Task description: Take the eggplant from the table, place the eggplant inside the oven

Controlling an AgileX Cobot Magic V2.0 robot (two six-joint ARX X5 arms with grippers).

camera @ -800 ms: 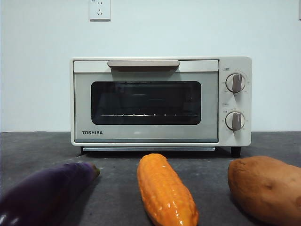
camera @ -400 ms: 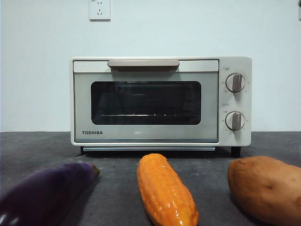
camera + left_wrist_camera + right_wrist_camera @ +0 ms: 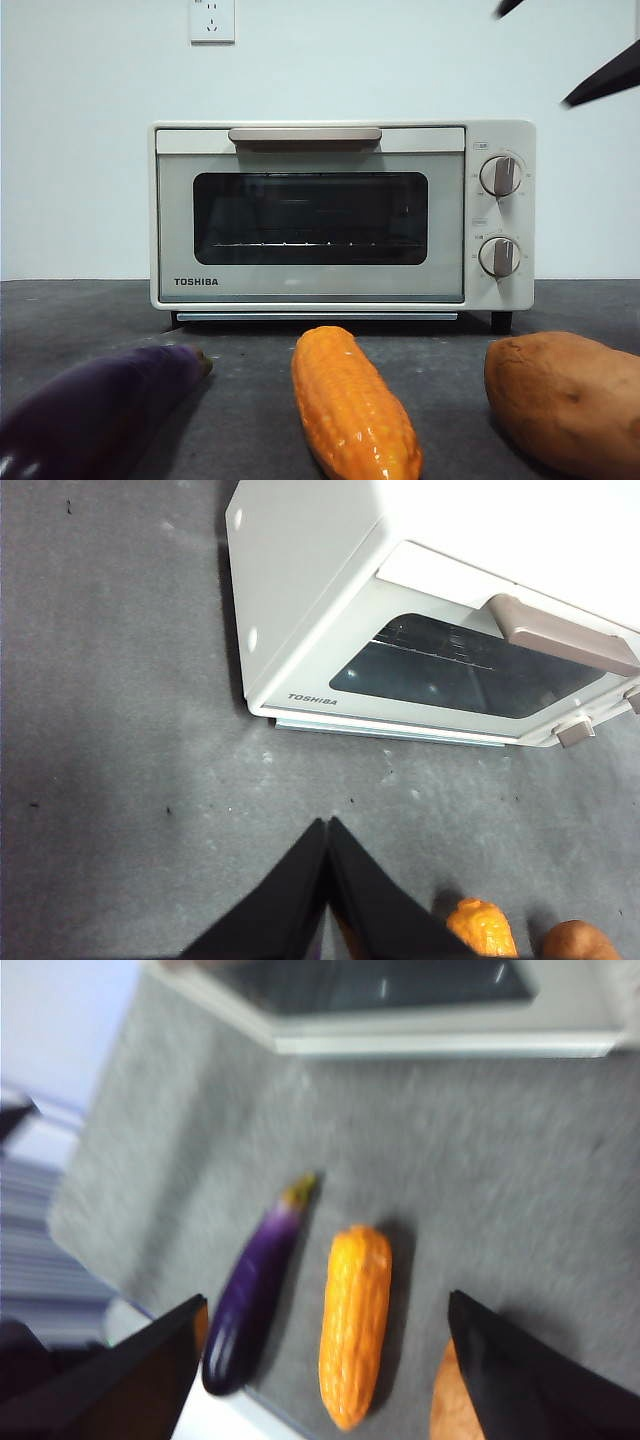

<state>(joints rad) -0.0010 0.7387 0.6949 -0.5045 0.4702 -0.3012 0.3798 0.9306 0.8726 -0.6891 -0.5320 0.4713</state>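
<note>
Nothing of the task is done yet, judging by how things lie: the eggplant (image 3: 95,410) rests on the bench (image 3: 250,380) at the lower left of the front view, untouched, its brownish stem tip pointing toward the oven (image 3: 340,215), which stands shut in the middle of the frame with its tan handle bar (image 3: 305,135) up against the top of the door. Everything is left — opening the door, picking up the eggplant, and setting it inside. Through the dark glass window the wire rack (image 3: 310,243) shows, and nothing can be made out lying on it, though the glass is dim and part of the interior is hidden. Beside the eggplant, near but apart, lies the orange corn cob (image 3: 352,405) at the lower centre, and a brown sweet potato (image 3: 565,400) sits at the lower right. The right gripper (image 3: 320,1360) hangs high above the three vegetables with its jaws spread wide and nothing between them; the right wrist view is blurred, and black tips at the upper right corner of the front view are probably this arm. The left gripper (image 3: 328,825) hovers over bare bench in front of the oven's lower left corner, its jaws pressed together and holding nothing.
</note>
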